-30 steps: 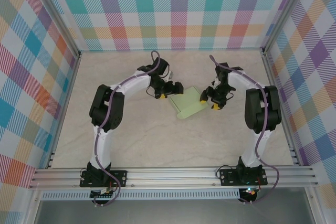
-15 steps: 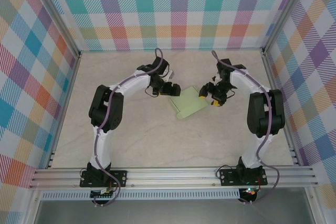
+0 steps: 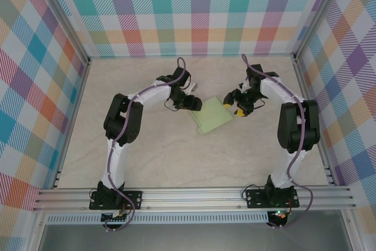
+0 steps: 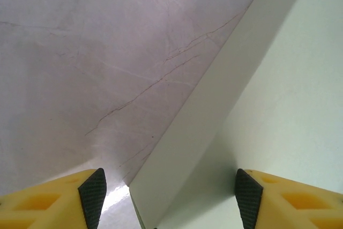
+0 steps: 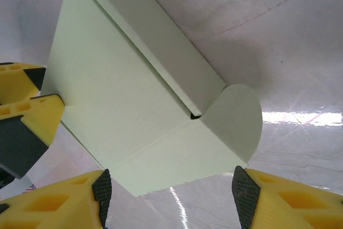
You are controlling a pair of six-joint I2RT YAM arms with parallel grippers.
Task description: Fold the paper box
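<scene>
On the marble-look table (image 3: 176, 163), far middle, top view: paper box (image 3: 211, 116) lies pale green between the two arms. Left gripper (image 3: 197, 104) sits at its far-left corner, right gripper (image 3: 232, 106) at its far-right corner. Can't tell the jaw gap from up here.

Left wrist view: left gripper (image 4: 169, 199) is spread, with black pads (image 4: 92, 197) at both bottom corners of the frame. The paper box (image 4: 278, 95) comes in from the upper right. Its corner sits between the pads with a gap on each side, nothing pinched.

Right wrist view: right gripper (image 5: 171, 194) is spread too, pads (image 5: 244, 197) wide apart. Paper box (image 5: 134, 100) lies ahead, one flap folded along its far edge, rounded tab (image 5: 238, 116) sticking out on the right. Its near edge sits between the pads, no squeeze. The left gripper's yellow fingers (image 5: 32, 113) are at the box's left edge; can't tell if they touch.
</scene>
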